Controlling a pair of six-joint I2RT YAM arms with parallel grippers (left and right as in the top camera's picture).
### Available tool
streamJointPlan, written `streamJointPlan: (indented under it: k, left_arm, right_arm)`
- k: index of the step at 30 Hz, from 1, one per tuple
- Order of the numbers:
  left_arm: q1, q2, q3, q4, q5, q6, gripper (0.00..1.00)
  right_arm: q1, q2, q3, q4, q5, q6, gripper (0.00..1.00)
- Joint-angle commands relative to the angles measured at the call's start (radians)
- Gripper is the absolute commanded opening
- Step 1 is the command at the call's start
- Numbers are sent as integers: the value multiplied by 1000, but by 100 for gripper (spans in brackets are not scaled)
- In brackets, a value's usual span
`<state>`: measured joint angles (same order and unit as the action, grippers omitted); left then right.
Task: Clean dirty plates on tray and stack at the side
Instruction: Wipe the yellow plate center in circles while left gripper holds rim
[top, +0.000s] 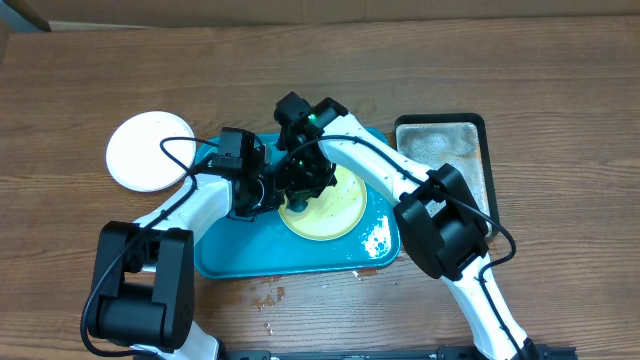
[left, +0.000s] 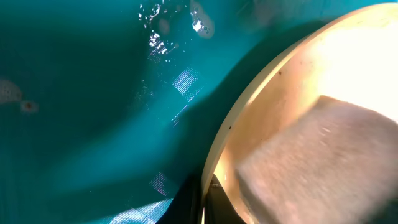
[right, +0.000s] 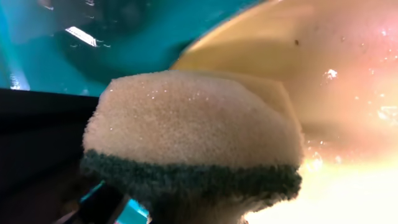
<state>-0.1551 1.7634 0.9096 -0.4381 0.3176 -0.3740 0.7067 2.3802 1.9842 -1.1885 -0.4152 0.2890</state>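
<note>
Closed on a sponge (right: 193, 143), the right end effector (top: 300, 198) pressed it down onto the left part of the yellow-green plate (top: 335, 205). The sponge showed a pale foam body with a dark green scrubbing band along its lower edge in the right wrist view. This plate lay flat inside the teal tray (top: 240, 255), toward its right half, and its wet surface shone brightly. The left end effector (top: 265, 190) was shut at the plate's left rim, just beside the sponge. In the left wrist view the cream rim ran down into a dark finger (left: 214, 202) at the bottom edge, so it appeared to pinch that rim. Both end effectors sat close together over the same side of the plate. Water drops glinted on the tray floor near its right front corner. A white plate (top: 148, 150) rested on the desk (top: 100, 70) just off the tray's left rear corner, apart from the arms. A black tray (top: 440, 120) holding foamy water stood on the desk just right of the teal tray.
</note>
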Motion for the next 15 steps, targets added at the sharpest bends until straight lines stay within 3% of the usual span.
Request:
streamJointPlan:
  k: [1,7,15]
  left_arm:
    - [13,56,-47,-21,-145,-23,4]
    - [13,56,-47,-21,-145,-23,4]
    - [13,56,-47,-26,-155,-34,4]
  right_arm:
    - [1,3,-69,27,-6,31,4]
    - [-6,3,-185,85,6,40,4]
    - [-41,3,-187,-24,393,86,4]
